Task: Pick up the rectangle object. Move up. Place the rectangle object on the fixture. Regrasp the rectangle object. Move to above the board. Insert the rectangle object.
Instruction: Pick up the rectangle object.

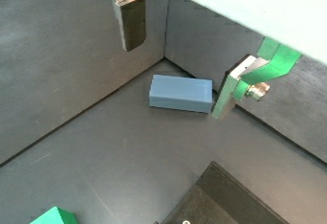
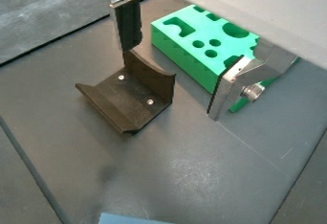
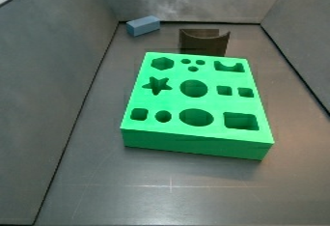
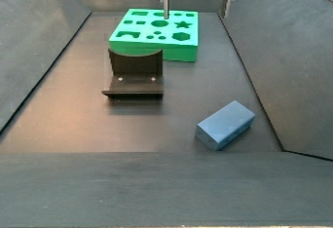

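In a side view the rectangle object (image 3: 142, 24) is seen lying flat on the dark worktop (image 3: 77, 124) at the far left, near a wall; just right of it the fixture (image 3: 202, 41) is stood behind the board (image 3: 194, 104), close to its far edge; nothing is seated in the board's cut-outs. The gripper (image 1: 192, 51) is held above the worktop, over the block in a wrist view; its fingers (image 1: 133, 22) are spread wide apart and nothing is held between them.
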